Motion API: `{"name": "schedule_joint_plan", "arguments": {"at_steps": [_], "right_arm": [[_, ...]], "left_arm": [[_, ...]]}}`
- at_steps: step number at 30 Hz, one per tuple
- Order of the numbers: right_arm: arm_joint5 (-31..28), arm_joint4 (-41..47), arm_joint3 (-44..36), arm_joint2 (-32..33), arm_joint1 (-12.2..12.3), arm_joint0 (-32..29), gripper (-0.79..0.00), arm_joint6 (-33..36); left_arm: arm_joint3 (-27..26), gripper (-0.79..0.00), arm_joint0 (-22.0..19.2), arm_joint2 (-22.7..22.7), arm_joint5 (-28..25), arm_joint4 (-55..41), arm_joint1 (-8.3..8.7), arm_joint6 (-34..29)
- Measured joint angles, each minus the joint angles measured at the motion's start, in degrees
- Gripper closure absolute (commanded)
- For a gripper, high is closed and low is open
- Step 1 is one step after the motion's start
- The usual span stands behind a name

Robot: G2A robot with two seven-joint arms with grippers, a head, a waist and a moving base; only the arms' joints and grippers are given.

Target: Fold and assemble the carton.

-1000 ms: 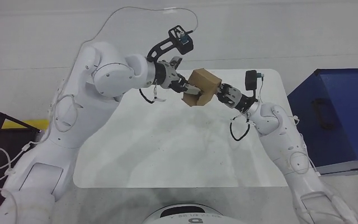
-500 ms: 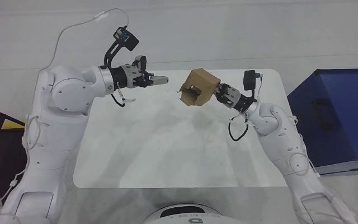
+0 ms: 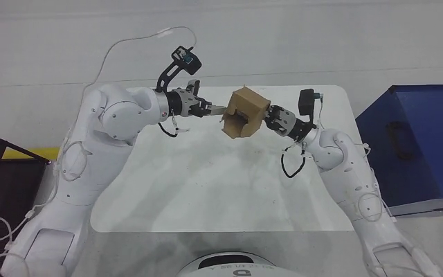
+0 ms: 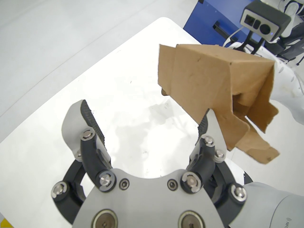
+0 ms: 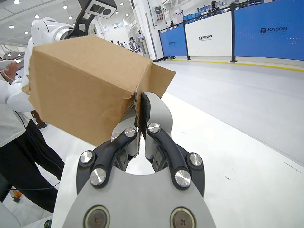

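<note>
I take everything from the carton. Below it lies the white tabletop; the carton hangs in the air over the tabletop's far part, touching nothing but a claw. Past the carton on the right arm's side, off the tabletop, stands a blue cabinet, well apart and no bother to me.

The carton is a small brown box, its body already squared up and tilted, with one end open toward my left arm. I judge it to be very light: thin board, stiff across the panels, weak at the creases and easy to dent if I pinch a wall hard. One corner edge looks torn, so I would not pull there.

My right claw is clamped together on a thin panel edge at the carton's near end and carries the whole weight. My left claw stands wide apart at the open end. One finger sits right at the edge of a hanging flap, though I cannot tell whether it touches.

The loose flaps droop from that open end, curled and floppy. I would take one by its free edge, close to its crease, and fold it inward. The right arm's wrist camera sits just behind the carton, so my left arm has little room beyond it.
</note>
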Motion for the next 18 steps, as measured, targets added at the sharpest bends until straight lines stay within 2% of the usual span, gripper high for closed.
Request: {"name": "schedule_joint_plan", "arguments": {"at_steps": [9,18], "right_arm": [[0.0,-0.3,0.2,0.5,0.1,-0.7,0.0,-0.5],[0.5,-0.7,1.0,0.6,0.0,-0.6,0.0,-1.1]], "left_arm": [[-0.8,-0.785,0.3,1.1,-0.4,-1.2,-0.12,0.4],[-4.4,-0.785,6.8,-4.3,-0.8,-1.8,1.21,2.6]]}}
